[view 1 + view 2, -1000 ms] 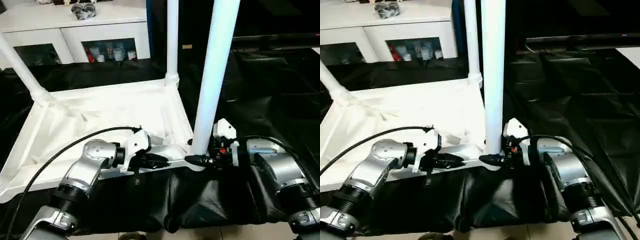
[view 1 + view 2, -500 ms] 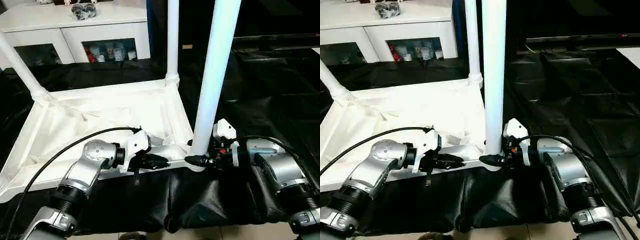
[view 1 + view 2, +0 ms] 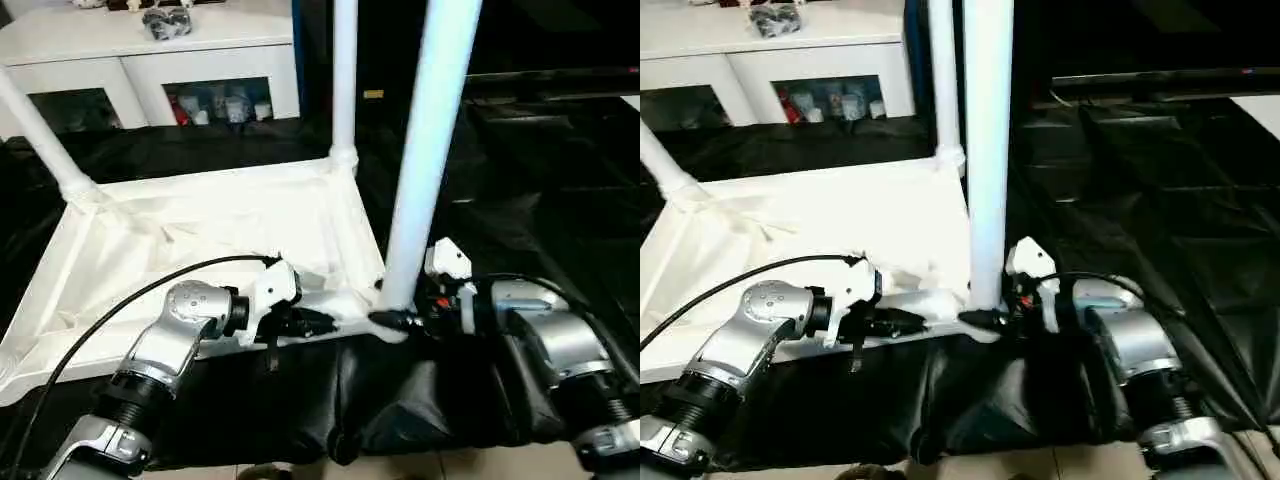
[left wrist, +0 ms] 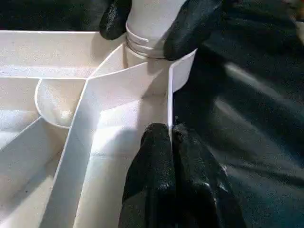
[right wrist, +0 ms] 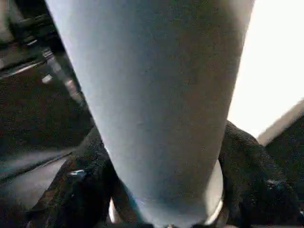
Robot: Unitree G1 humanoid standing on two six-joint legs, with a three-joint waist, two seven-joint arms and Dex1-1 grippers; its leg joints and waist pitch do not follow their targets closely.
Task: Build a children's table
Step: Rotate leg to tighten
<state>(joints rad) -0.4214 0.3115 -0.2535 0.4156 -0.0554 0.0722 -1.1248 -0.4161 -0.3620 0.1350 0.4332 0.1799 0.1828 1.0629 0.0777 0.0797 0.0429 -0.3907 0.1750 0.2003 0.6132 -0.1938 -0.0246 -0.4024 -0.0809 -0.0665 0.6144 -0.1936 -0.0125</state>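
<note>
The tabletop [image 3: 200,230] lies ribbed side up on the black sheet [image 3: 560,190], with two legs [image 3: 344,80] already standing in its far corner sockets. My right hand [image 3: 395,318] is closed around the base of the near-right leg [image 3: 425,150], one finger on each side just above the ringed collar, where the leg enters the corner socket [image 4: 178,71]. My left hand [image 4: 172,137] has its fingers closed on the thin outer wall of the tabletop beside that socket. The step in hand, as I judge it, is seating this leg. To do it well, I keep the leg upright and centred over the socket, so that it goes in square and does not bind. I maintain the left-hand grip on the wall so the light tray neither slides on the sheet nor tips toward the leg. I grip low, near the collar, since the long tube will lever against the socket if it leans. The near-left corner lies partly out of my view; I cannot tell its state.
</note>
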